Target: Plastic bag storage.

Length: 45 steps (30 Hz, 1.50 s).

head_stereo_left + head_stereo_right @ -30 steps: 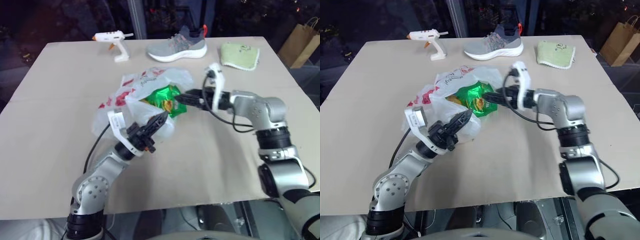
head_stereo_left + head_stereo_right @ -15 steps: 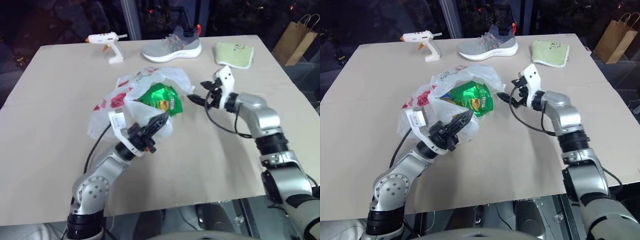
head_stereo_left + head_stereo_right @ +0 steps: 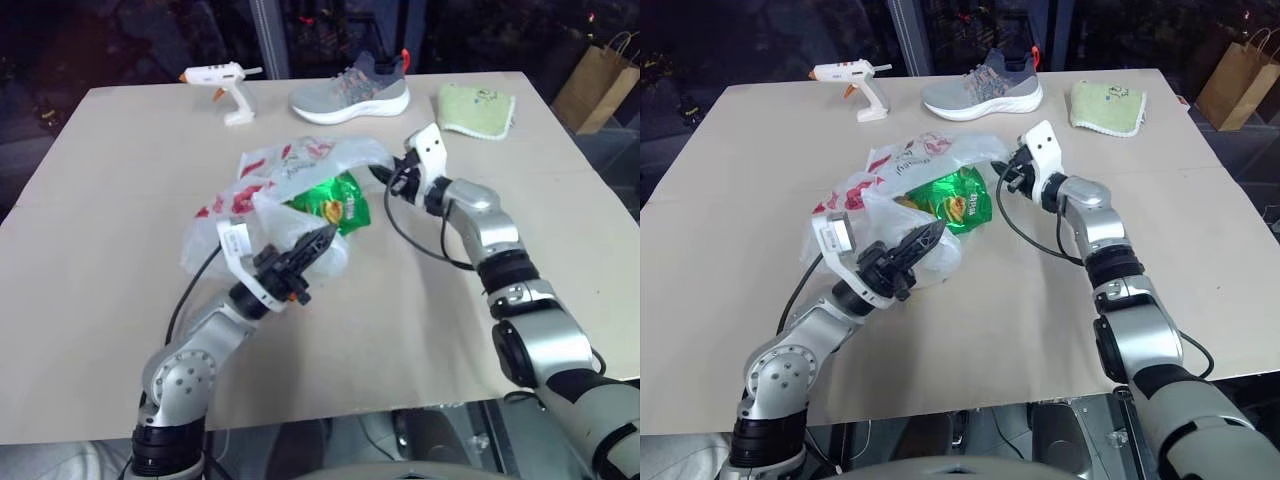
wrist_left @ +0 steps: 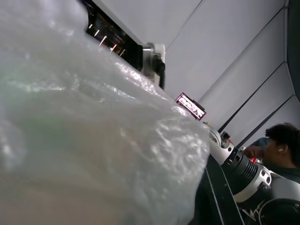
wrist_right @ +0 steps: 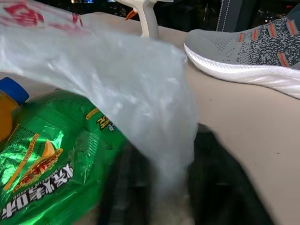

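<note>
Right gripper (image 3: 1012, 172): closed on the far right edge of the plastic bag (image 3: 902, 205); in the right wrist view a fold of film (image 5: 154, 117) pinched between the two black fingers (image 5: 213, 183).
Right arm pose: stretched forward over the table (image 3: 730, 180), forearm angled in toward the middle, gripper about level and pointing to the robot's left.
Left gripper (image 3: 318, 241): fingers together, tips clamped on the near side of the bag, which bulges around them.
Left arm pose: elbow low near the table's front edge, forearm rising forward and to the right, gripper tilted upward.
Plastic bag: mid-table, crumpled, mouth toward the right, red print on the left and far sides, held at two places by both grippers.
Green snack packet (image 3: 954, 200): inside the bag's mouth, partly sticking out, just beside the right gripper.
Head views: glue gun (image 3: 855, 78), grey shoe (image 3: 982, 90) and green cloth (image 3: 1107, 105) in a row along the far edge, well apart from the bag; brown paper bag (image 3: 1230, 75) beyond the far right corner.
Right wrist view alone: an orange bottle with a blue cap (image 5: 10, 105) beside the packet.
Left wrist view alone: bag film close against the lens; a person (image 4: 276, 152) beyond it.
</note>
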Each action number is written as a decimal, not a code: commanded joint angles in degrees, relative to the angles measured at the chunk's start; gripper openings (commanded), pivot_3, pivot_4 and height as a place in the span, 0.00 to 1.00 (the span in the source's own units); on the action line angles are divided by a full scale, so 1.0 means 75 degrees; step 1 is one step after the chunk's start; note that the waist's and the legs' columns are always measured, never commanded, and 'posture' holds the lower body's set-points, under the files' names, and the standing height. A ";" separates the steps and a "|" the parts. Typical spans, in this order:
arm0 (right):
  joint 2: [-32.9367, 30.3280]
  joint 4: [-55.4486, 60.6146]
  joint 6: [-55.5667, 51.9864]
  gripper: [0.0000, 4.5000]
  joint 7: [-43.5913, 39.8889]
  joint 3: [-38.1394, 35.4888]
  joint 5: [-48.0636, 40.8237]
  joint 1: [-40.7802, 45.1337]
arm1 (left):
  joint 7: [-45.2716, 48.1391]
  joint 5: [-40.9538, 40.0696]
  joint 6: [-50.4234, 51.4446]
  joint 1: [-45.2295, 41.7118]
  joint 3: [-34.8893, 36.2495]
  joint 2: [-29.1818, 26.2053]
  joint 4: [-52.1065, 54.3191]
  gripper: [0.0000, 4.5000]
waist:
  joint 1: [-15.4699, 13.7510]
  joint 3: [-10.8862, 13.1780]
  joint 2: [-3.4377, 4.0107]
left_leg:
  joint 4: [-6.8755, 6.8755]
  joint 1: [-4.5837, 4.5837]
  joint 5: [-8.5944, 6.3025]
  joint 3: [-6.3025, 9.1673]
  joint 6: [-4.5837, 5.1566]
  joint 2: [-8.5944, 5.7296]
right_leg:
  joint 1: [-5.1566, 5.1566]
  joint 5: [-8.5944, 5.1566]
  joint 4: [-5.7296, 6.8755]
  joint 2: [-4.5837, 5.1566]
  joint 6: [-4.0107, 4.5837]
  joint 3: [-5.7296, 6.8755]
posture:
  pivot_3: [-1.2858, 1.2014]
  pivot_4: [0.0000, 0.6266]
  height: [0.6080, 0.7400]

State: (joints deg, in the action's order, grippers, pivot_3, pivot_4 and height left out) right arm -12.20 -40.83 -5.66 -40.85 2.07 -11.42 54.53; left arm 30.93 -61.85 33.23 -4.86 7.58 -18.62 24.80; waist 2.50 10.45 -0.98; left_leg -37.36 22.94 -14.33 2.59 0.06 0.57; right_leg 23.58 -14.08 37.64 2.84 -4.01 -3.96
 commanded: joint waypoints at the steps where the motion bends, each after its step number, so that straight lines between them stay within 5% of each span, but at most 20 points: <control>1: -0.0186 0.0735 -0.0566 0.01 -0.0373 -0.0390 -0.0519 -0.0192 | 0.0020 0.0083 -0.0134 -0.0168 0.0196 -0.0042 -0.0020 0.00 | -0.0007 0.0000 0.0000 | 0.0000 0.0000 0.0000 0.0002 0.0000 0.0000 | 0.0000 0.0000 0.0001 0.0000 0.0000 0.0001 | 0.52 0.24 1.00; 5: -0.1013 0.1683 -0.4246 0.01 -0.0616 -0.1088 -0.1841 -0.0361 | 0.0053 0.0188 -0.0150 -0.1186 0.0471 -0.0332 -0.0373 0.00 | -0.0098 0.0002 -0.0002 | -0.0005 0.0007 0.0000 0.0014 0.0000 -0.0005 | -0.0002 0.0000 0.0003 0.0003 0.0000 0.0015 | 0.52 0.24 1.00; 11: -0.2503 0.2530 -0.7353 0.01 -0.1498 -0.2117 -0.3746 0.0334 | -0.0660 -0.1082 -0.0008 -0.4051 0.1398 -0.0531 -0.1106 0.00 | -0.0149 0.0014 0.0004 | -0.0015 0.0031 0.0002 0.0032 -0.0001 -0.0012 | 0.0004 0.0001 -0.0002 0.0005 -0.0001 0.0035 | 0.52 0.24 1.00; 18: -0.2560 0.2368 -0.8157 0.01 -0.0622 -0.3882 -0.5215 0.1578 | -0.1033 -0.1298 -0.0466 -0.6102 0.2323 -0.0657 -0.2669 0.00 | -0.0020 0.0014 0.0004 | -0.0003 0.0054 0.0002 0.0036 -0.0001 -0.0008 | 0.0015 0.0001 -0.0046 0.0001 -0.0002 0.0040 | 0.52 0.24 1.00; 24: -0.2255 0.2360 -0.7937 0.01 0.0227 -0.4421 -0.5600 0.1821 | -0.0715 -0.0537 -0.0878 -0.6391 0.2322 -0.0712 -0.3451 0.00 | -0.0039 0.0013 0.0003 | -0.0015 0.0111 0.0021 0.0049 -0.0033 -0.0013 | 0.0046 0.0003 -0.0055 0.0012 -0.0005 0.0067 | 0.52 0.24 1.00; 27: -0.2239 0.2240 -0.7850 0.20 0.0605 -0.4610 -0.5727 0.1859 | -0.0707 -0.0105 -0.1105 -0.6272 0.2270 -0.0648 -0.3607 0.00 | -0.0058 0.0013 0.0004 | -0.0014 0.0121 0.0021 0.0058 -0.0034 -0.0018 | 0.0046 0.0003 -0.0049 0.0019 -0.0005 0.0081 | 0.52 0.24 1.00; 29: -0.2394 0.2305 -0.7890 0.42 0.0486 -0.4471 -0.5693 0.1716 | -0.0664 0.0244 -0.1186 -0.6050 0.2207 -0.0672 -0.3683 0.00 | -0.0057 0.0013 0.0004 | -0.0011 0.0123 0.0022 0.0059 -0.0035 -0.0020 | 0.0046 0.0003 -0.0043 0.0022 -0.0005 0.0083 | 0.52 0.24 1.00; 34: -0.3381 0.3593 -0.8217 0.97 -0.1086 -0.3081 -0.5419 0.0484 | -0.0269 0.0645 -0.0910 -0.5134 0.2125 -0.0998 -0.3378 0.49 | -0.0044 0.0012 0.0005 | -0.0003 0.0121 0.0022 0.0062 -0.0034 -0.0018 | 0.0045 0.0002 -0.0045 0.0021 -0.0005 0.0088 | 0.52 0.24 1.00; 39: -0.4075 0.3803 -0.7661 1.00 -0.1562 -0.2847 -0.5134 -0.0303 | -0.0093 0.0512 -0.0379 -0.3895 0.2583 -0.1835 -0.2741 0.99 | 0.0027 0.0014 0.0006 | -0.0007 0.0120 0.0020 0.0050 -0.0033 -0.0018 | 0.0060 0.0002 -0.0059 0.0023 -0.0006 0.0074 | 0.52 0.24 1.00; 42: -0.4290 0.3663 -0.7403 1.00 -0.1638 -0.3357 -0.5177 -0.0865 | 0.0108 -0.0233 0.0247 -0.2693 0.3345 -0.2289 -0.2060 0.99 | 0.0010 0.0013 0.0006 | -0.0012 0.0113 0.0018 0.0050 -0.0028 -0.0009 | 0.0063 0.0002 -0.0041 0.0016 -0.0005 0.0071 | 0.52 0.24 1.00; 45: -0.4789 0.4126 -0.6565 1.00 -0.2123 -0.3125 -0.4467 -0.2543 | 0.0599 0.0255 0.0548 -0.0388 0.3673 -0.2722 -0.1378 0.99 | -0.0020 -0.0003 0.0004 | -0.0006 0.0106 0.0005 0.0055 -0.0005 -0.0003 | 0.0053 0.0000 -0.0044 0.0013 -0.0001 0.0075 | 0.52 0.24 1.00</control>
State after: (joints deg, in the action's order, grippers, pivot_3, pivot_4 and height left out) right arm -46.73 -12.19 -58.57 -54.57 -21.65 -47.67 39.21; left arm 33.29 -61.67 36.23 -12.47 33.53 -38.24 11.37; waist 2.35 10.43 -0.94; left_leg -37.38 23.72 -14.30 2.95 0.03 0.54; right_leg 23.90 -14.08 37.24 2.97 -4.02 -3.41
